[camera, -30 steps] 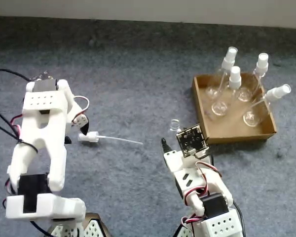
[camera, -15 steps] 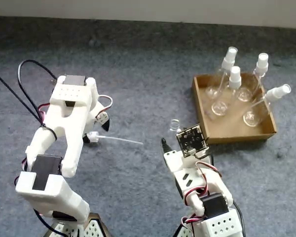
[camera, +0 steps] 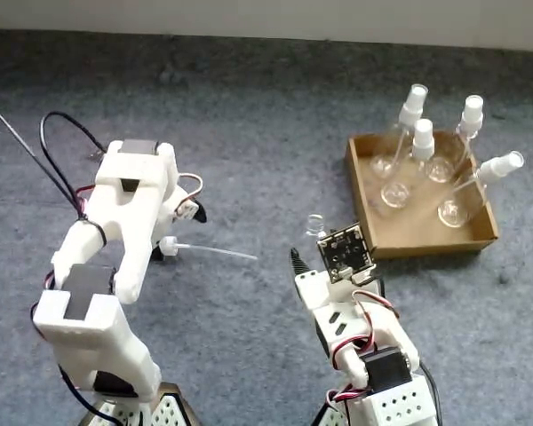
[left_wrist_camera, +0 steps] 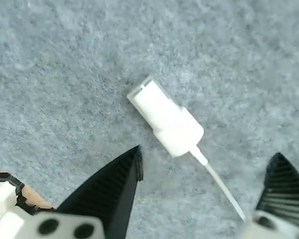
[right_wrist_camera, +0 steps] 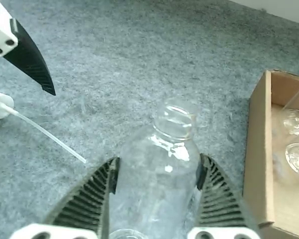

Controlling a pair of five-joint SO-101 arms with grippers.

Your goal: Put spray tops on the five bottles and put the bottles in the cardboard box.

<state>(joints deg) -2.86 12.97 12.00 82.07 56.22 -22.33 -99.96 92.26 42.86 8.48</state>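
Cardboard box [camera: 426, 245] is loaded with four capped bottles [camera: 407, 124]; fifth bottle [right_wrist_camera: 157, 164] clamped uncapped by right gripper [right_wrist_camera: 158, 172]; last spray top [left_wrist_camera: 167, 119] straddled by wide-open left gripper [left_wrist_camera: 208, 154].

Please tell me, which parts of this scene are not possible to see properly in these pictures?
1. High view: the bottle held by the right claw is covered, all but its neck, by that arm's camera board.
2. Left wrist view: the tube end of the spray top slips behind a finger of the open left claw.
3. Right wrist view: the cardboard box is cut by the picture's edge; what it holds cannot be counted there.
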